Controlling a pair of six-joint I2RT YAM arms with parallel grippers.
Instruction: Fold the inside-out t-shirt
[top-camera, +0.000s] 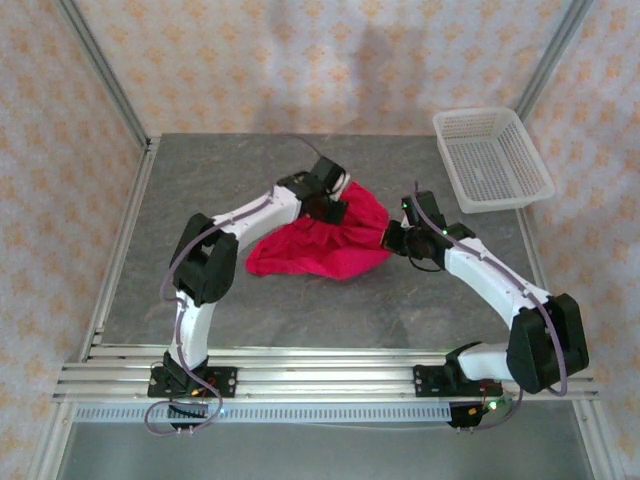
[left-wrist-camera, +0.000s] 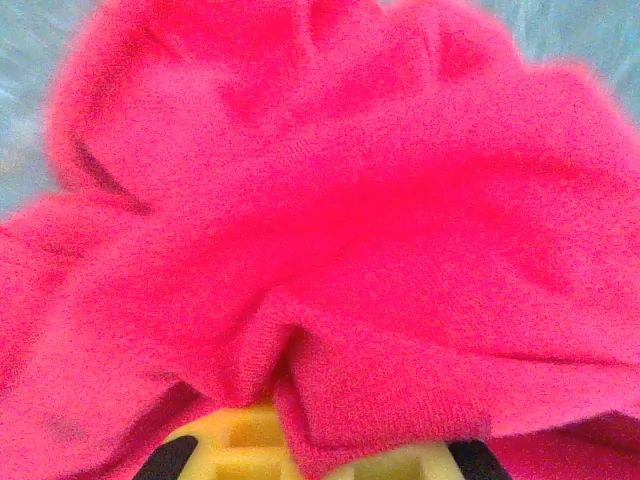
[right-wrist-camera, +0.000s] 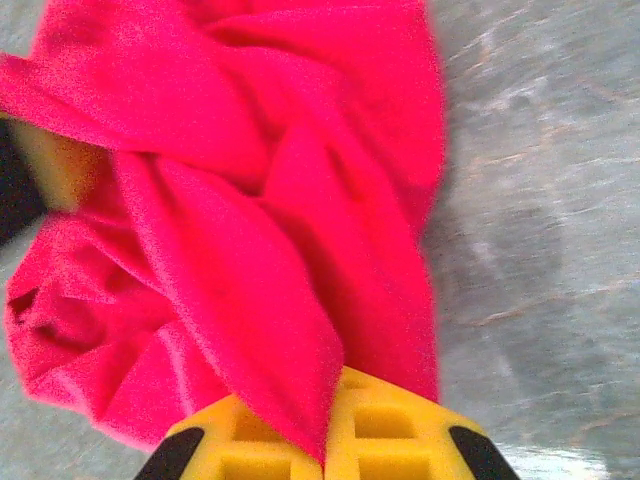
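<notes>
Pinched shut on the inside-out t-shirt crumpled at table centre, left gripper at its far edge, right gripper at its right edge; may slip out or bunch tighter if pulled unevenly.

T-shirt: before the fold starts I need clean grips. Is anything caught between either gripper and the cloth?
Nothing visible is. The left gripper and the right gripper are each shut directly on the t-shirt, with its red cloth bunched right in their jaws.
</notes>
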